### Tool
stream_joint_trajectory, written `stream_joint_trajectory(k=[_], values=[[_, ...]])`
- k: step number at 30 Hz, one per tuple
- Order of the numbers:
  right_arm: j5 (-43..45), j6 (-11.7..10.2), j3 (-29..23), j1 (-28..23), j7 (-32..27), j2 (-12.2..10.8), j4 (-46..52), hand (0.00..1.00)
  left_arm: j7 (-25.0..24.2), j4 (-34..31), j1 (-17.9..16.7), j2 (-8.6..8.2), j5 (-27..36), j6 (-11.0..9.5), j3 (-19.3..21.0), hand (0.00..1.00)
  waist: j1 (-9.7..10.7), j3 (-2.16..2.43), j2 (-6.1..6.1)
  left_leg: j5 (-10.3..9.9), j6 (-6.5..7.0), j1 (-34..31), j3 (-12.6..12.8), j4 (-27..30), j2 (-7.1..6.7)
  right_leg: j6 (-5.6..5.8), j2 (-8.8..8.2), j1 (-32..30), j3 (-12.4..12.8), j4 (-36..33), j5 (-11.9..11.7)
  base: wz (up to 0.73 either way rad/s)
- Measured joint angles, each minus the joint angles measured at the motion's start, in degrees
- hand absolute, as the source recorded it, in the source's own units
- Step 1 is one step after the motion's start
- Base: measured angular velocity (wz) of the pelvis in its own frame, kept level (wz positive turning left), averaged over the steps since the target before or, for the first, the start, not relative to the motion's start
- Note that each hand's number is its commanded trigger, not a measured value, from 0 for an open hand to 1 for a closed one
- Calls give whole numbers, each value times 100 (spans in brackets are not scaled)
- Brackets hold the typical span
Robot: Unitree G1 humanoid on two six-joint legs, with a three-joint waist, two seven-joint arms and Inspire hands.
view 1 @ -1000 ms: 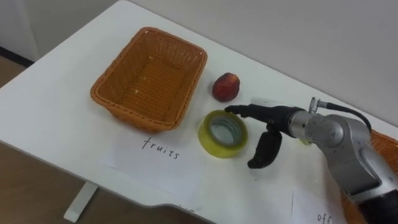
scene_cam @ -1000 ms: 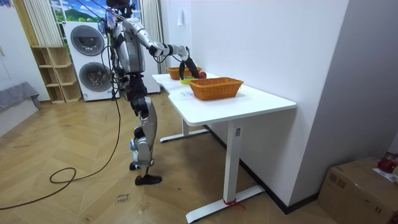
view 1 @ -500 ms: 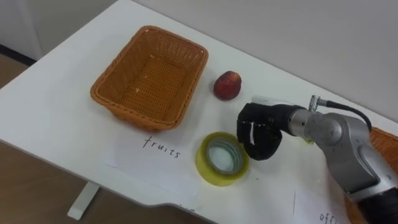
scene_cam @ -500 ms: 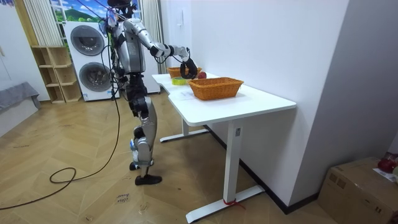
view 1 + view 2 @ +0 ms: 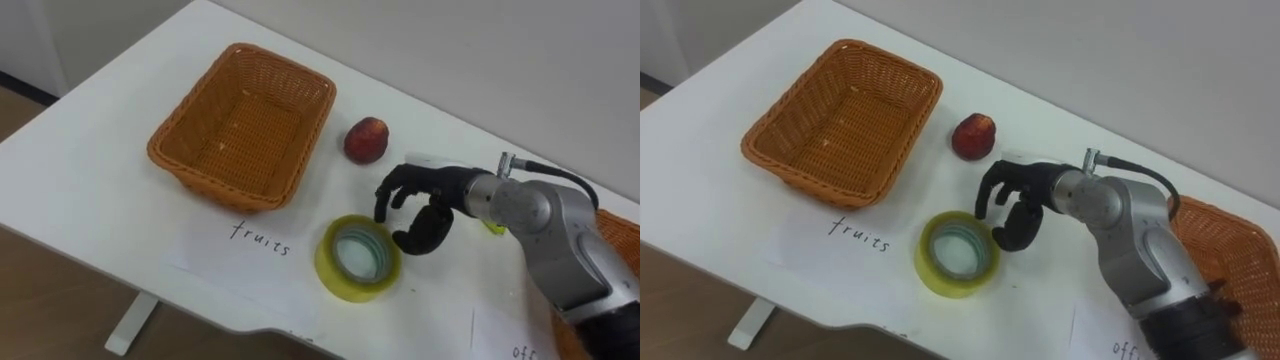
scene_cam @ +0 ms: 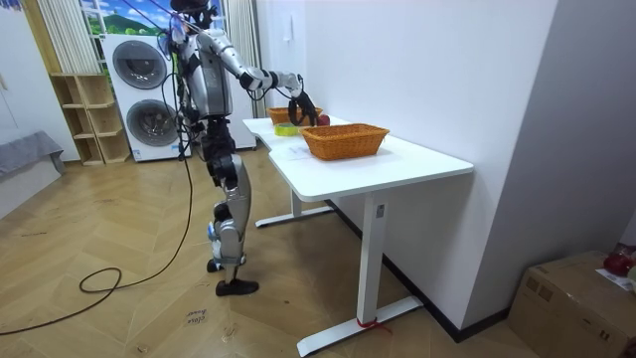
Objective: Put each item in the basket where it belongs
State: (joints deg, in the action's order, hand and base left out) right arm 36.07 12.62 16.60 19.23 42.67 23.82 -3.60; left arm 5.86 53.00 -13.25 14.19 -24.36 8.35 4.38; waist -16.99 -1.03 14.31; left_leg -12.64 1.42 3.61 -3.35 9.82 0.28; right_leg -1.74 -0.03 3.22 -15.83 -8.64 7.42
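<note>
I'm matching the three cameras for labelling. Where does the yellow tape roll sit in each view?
Left eye view: the tape roll lies lower centre, near the table's front edge, just below the right hand.
Right eye view: lower centre again, left of and below the hand.
Room view: a small yellow patch on the table, under the hand.
Shared landmark: the red fruit, close by the tape roll.

Bare table (image 5: 340, 195) between peach (image 5: 366, 139) and tape roll (image 5: 358, 258) gives the right hand (image 5: 418, 208) room; the basket (image 5: 243, 125) stands well left
</note>
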Motion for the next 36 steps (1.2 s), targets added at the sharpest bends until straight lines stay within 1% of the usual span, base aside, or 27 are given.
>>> stream_joint_trajectory(k=[4,8,12,20,23,28,31,33,36], values=[[2,1,0,0,4,0,0,0,11,22,-1,-1,5,0,-3,0,2,8,11,0,0,2,-1,7,-3,0,-3,7,2,0,0,0],[-51,-4,-10,1,-16,-1,0,0,25,204,12,3,12,-3,-6,0,101,7,10,0,0,21,-36,24,-9,0,-4,51,30,2,0,6],[-99,-3,-37,3,-4,0,1,0,25,218,23,-2,11,-1,-4,0,116,3,4,0,0,42,-13,14,-6,0,7,51,155,3,0,-3],[-290,-1,-37,3,1,0,49,0,21,290,84,4,8,1,4,0,116,0,0,0,0,51,13,-27,-3,0,16,51,196,3,0,0],[-556,3,-48,3,32,19,136,0,22,438,227,6,7,12,6,0,135,1,2,0,0,39,2,-4,-3,0,12,44,168,4,0,0],[-884,2,-47,2,150,28,265,0,21,440,280,15,5,37,7,0,134,6,8,0,0,-33,5,58,-6,0,6,-18,165,3,0,0],[-919,2,-48,2,186,45,268,0,21,433,295,26,-5,36,20,0,143,13,17,0,0,-42,4,61,-6,0,2,-24,161,3,0,0],[-1028,0,-48,2,195,103,269,0,21,426,299,26,-5,33,122,0,146,30,39,0,0,-45,5,62,-6,0,1,-25,159,3,0,0],[-1168,1,-48,1,195,126,270,0,22,425,298,49,2,33,176,0,158,56,73,0,-1,-42,4,74,-6,0,1,-16,158,3,0,0]])
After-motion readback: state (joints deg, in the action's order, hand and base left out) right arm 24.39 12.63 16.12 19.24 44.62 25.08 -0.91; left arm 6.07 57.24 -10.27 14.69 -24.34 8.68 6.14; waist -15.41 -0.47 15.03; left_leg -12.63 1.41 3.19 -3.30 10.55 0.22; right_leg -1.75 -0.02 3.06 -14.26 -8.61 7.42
